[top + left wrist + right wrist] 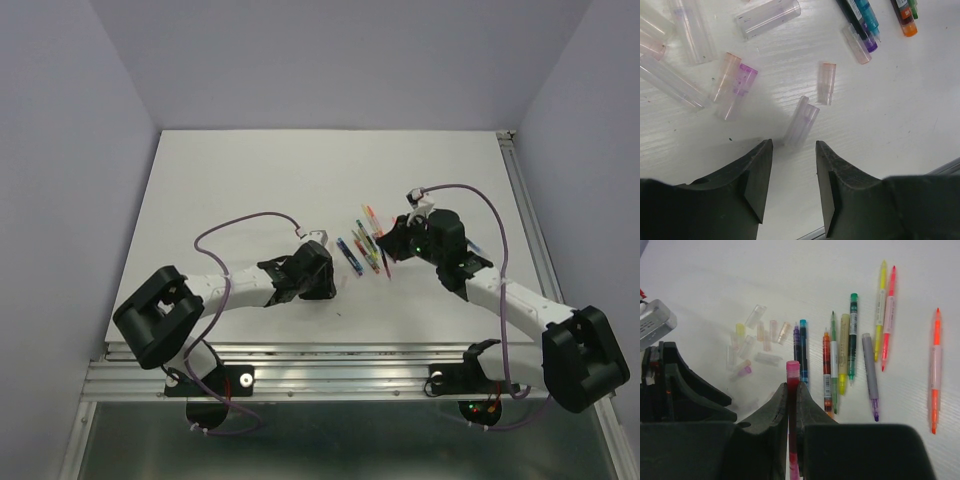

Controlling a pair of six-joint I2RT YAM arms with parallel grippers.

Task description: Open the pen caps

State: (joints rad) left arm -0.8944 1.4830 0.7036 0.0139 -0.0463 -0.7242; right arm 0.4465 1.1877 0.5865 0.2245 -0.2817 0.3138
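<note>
Several small translucent whitish-pink plastic pen caps [826, 83] lie loose on the white table [890, 125]; left gripper [793, 145] half open, empty, tips just beside one; right gripper [792, 386] clamped on a thin red pen [792, 371]

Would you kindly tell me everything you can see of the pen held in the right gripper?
The pen is thin, with a dark red barrel and a lighter pink, plastic-looking end poking past the fingertips. The right gripper is shut on it, the barrel lying along the gap between both fingers, which alone touch it. It appears held clear of the table. Its rear is hidden.
</note>
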